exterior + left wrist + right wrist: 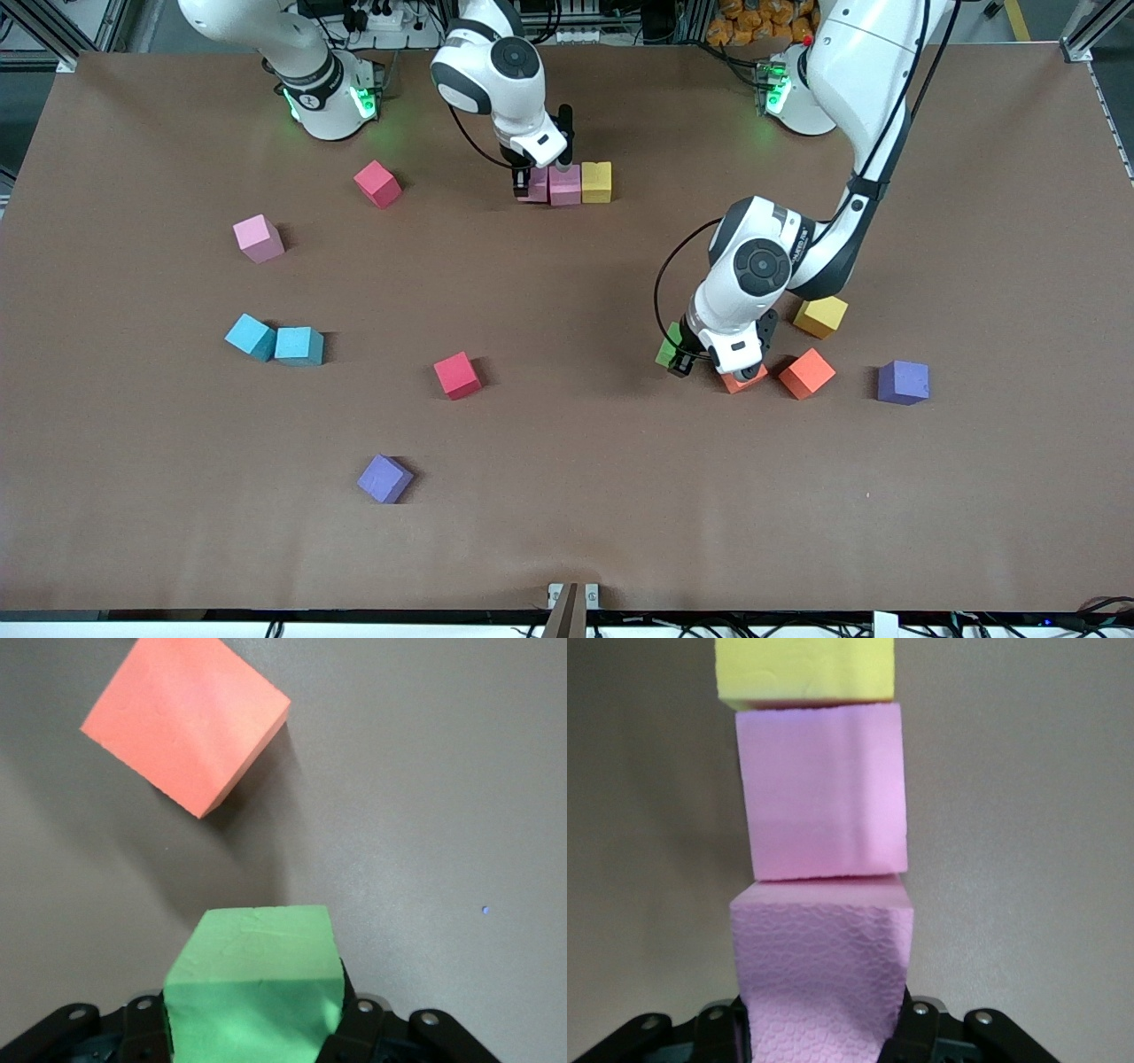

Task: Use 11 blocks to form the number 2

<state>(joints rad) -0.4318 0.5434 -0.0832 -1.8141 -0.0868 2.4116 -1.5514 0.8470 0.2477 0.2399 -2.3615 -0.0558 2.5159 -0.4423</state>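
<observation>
Your right gripper [530, 184] clamps a mauve block [821, 970] touching the pink block [564, 184], beside the yellow block [596, 181]. Your left gripper [680, 359] grips a green block [255, 981] near an orange block [188, 719].

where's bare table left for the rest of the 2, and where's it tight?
Free: the wide patch nearer the camera than the pink-pink-yellow row, bordered by the red block and the left gripper. Also free along the camera edge past the purple block. Crowded: around the left gripper, holding a green block beside orange and yellow blocks. The right gripper is at the row's end.
</observation>
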